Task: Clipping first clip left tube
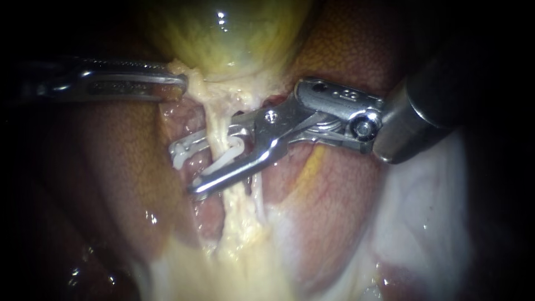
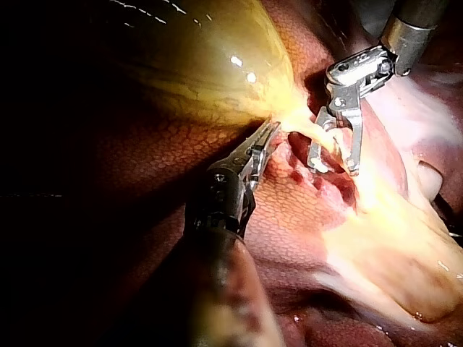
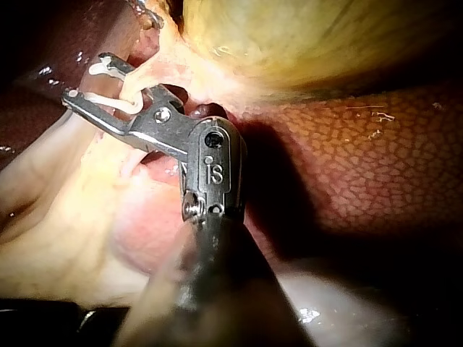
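White clip (image 1: 223, 160) held open by right tool (image 1: 183, 169), spread jaws both touching it, tube (image 1: 216, 125) threaded between its legs, plainest from right wrist. Left tool (image 1: 177, 82) clamped on pale tissue (image 1: 195, 78) at gallbladder (image 1: 234, 33) neck, grip clearest from endoscope.

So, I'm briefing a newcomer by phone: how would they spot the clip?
Find the yellow-green gallbladder, then follow the pale tube running down from it over the liver. Partway down, the right instrument straddles the tube, carrying the clip: the only white, curved piece among shiny metal and soft tissue.
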You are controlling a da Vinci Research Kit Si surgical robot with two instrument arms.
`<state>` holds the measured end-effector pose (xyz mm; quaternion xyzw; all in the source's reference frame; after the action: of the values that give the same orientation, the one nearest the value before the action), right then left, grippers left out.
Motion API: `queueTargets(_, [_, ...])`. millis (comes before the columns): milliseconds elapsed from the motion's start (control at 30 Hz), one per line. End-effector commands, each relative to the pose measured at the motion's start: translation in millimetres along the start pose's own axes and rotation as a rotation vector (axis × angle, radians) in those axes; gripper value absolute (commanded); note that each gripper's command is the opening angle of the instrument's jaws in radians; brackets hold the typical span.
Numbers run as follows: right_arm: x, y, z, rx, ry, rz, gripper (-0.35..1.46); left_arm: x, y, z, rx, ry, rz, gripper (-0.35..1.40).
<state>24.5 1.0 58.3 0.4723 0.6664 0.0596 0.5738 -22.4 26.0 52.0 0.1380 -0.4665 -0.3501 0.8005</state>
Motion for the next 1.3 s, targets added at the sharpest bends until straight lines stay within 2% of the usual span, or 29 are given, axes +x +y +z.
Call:
queueTargets(33, [0.0,0.0,0.0,0.000,0.000,0.006,0.32,0.0,0.0,0.0,0.000,0.000,0.000,-0.35])
queueTargets(367, [-0.9,-1.1,0.2,0.009,-0.005,0.038,0.29,0.0,0.0,-0.1,0.000,0.000,0.000,-0.35])
queueTargets(933, [-6.6,-3.8,2.6,0.079,-0.050,0.115,0.25,0.0,-0.1,-0.1,0.000,0.000,0.000,-0.35])
queueTargets(1033, [-7.4,-4.5,2.7,0.082,-0.070,0.124,0.25,0.0,-0.1,-0.1,0.000,0.000,0.000,-0.35])
queueTargets(1300, [-7.5,-4.2,2.6,0.073,-0.071,0.124,0.15,0.0,-0.1,-0.1,0.000,0.000,0.000,-0.35])
